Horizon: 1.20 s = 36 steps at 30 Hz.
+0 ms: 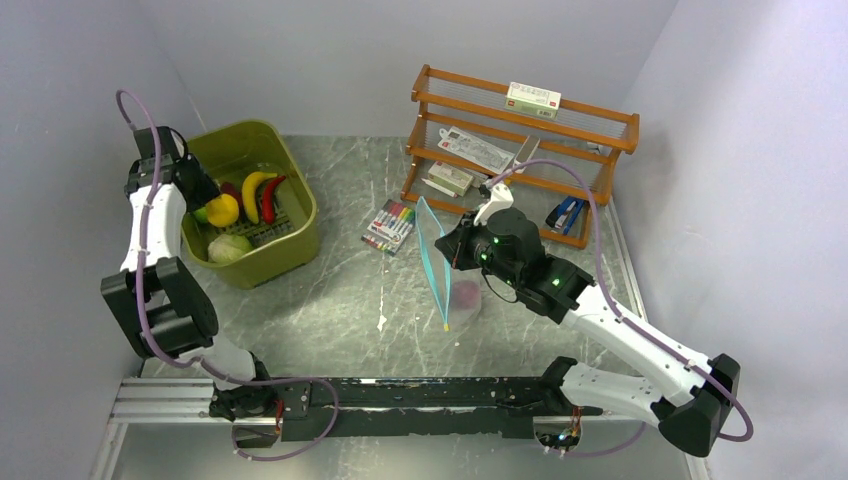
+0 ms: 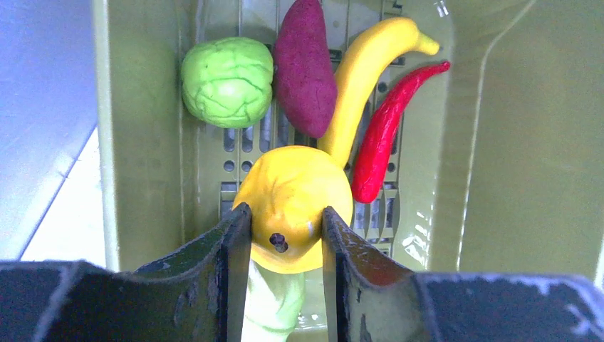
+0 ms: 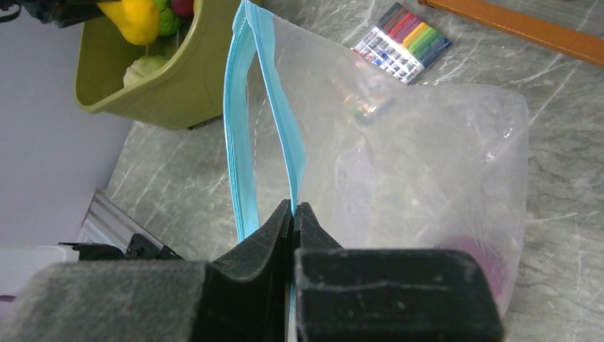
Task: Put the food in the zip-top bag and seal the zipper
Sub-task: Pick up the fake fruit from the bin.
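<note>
Mid-task, loading stage. The left gripper [image 2: 285, 214] is down in the olive tub [image 2: 498, 142], at 10 o'clock in the top view. Its fingers are clamped on both sides of the orange-yellow round piece [image 2: 292, 178], so it counts as grasped. In the right wrist view that piece looks raised to about rim level, but this is hard to confirm.

Other food in the tub, placed from the yellow piece in the left wrist view:
- pale green round piece [image 2: 228, 82] at 11 o'clock
- purple-red piece [image 2: 305, 68] at 12 o'clock
- banana [image 2: 363, 85] at 1 o'clock
- red chili [image 2: 384, 128] at 2 o'clock
- something pale green below the fingers, can't tell what

The right gripper [image 3: 292, 210] is pinched tight on one lip of the zipper [image 3: 242, 121]. It holds the zip-top bag [image 3: 413, 157] upright near table centre, with the mouth gaping toward 9 o'clock. A faint purple-pink blob [image 3: 484, 267] sits at the bag bottom, probably one food item already in.

The marker pack [image 1: 390, 225] lies at 11 o'clock of the bag and is not part of the job.

Judgement: roughly one item is bagged and one is in hand. Four or more are left to carry over, and the zipper is unsealed.
</note>
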Each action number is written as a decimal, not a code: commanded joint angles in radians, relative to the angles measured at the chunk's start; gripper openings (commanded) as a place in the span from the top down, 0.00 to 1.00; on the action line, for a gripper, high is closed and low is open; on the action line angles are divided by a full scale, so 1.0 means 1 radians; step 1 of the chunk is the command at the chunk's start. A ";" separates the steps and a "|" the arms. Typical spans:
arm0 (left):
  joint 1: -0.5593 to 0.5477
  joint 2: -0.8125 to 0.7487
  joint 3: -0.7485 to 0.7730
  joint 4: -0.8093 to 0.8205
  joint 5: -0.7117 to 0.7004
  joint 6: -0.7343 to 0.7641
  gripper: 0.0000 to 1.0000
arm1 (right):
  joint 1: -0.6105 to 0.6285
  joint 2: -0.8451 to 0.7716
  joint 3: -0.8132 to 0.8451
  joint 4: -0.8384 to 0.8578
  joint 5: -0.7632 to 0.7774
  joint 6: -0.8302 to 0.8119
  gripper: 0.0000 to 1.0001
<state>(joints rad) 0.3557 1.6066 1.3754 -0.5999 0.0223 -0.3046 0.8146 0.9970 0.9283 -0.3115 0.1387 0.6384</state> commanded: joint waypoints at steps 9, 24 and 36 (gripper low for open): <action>-0.041 -0.142 0.007 -0.018 -0.014 -0.005 0.83 | -0.005 0.016 -0.004 0.021 0.008 0.006 1.00; -0.060 -0.382 -0.021 -0.026 0.388 -0.019 0.83 | -0.004 0.101 0.042 0.021 0.005 0.026 1.00; -0.160 -0.484 -0.105 0.073 0.729 -0.116 0.82 | -0.004 0.199 0.102 0.049 -0.025 0.097 1.00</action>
<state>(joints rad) 0.2256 1.1580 1.2964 -0.5835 0.6029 -0.3836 0.8143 1.1782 0.9936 -0.3012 0.1329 0.6930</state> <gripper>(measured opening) 0.350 0.009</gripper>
